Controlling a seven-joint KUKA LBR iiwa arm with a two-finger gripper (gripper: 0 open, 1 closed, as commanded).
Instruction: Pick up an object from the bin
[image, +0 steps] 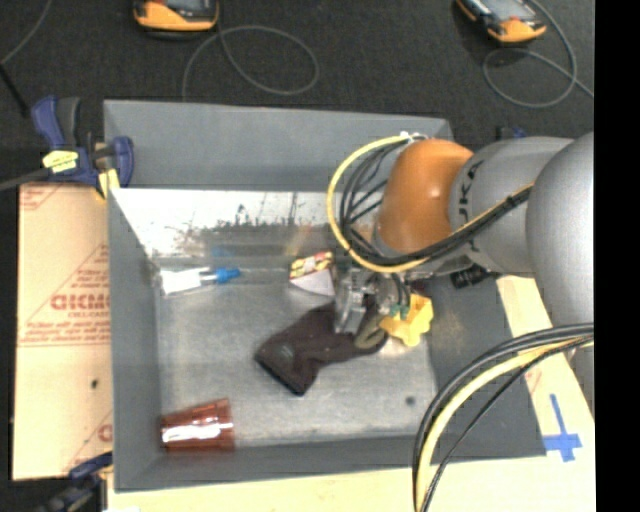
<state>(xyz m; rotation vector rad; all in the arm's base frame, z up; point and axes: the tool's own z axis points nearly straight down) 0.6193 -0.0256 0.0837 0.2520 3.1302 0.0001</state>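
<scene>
Dark sock (300, 355) lies mid-floor in the bin (132, 330). The arm (520, 210) reaches in from the right, wrist bent down over the sock's right end. Can't tell how far the jaws are spread.

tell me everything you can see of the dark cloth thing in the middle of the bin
The dark cloth looks like soft brownish-black fabric, maybe a sock, crumpled and lying on the bin floor near the middle. It runs slantwise from a blunt lower-left end up to the right, where the gripper stands over its end. A yellow thing lies just beyond.
</scene>
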